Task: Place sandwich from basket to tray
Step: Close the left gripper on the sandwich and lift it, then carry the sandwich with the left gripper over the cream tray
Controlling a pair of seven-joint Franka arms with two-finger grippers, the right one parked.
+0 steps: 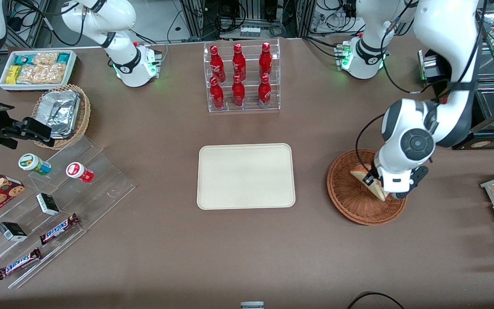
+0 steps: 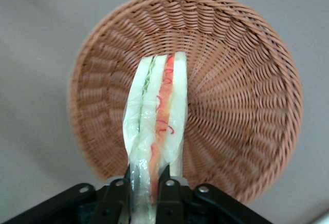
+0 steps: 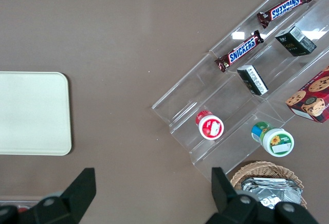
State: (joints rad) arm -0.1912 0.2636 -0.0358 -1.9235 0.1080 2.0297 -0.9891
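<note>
We see a brown worktop [image 1: 152,240]; our gripper [image 2: 146,193] pinches the sandwich [image 2: 157,111] above the basket [image 1: 350,201], well apart from the tray [image 1: 246,176] at mid-worktop.

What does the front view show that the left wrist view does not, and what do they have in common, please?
Of the two, only the front view shows the flat cream-white rectangular tray, bare, and the clear rack of red bottles farther from the camera. Only the left wrist view shows the gripper shut on the wrapped sandwich's edge, with its red and green filling layers facing the lens. Both show the clear-wrapped triangular sandwich over the round reddish-brown wicker basket.
</note>
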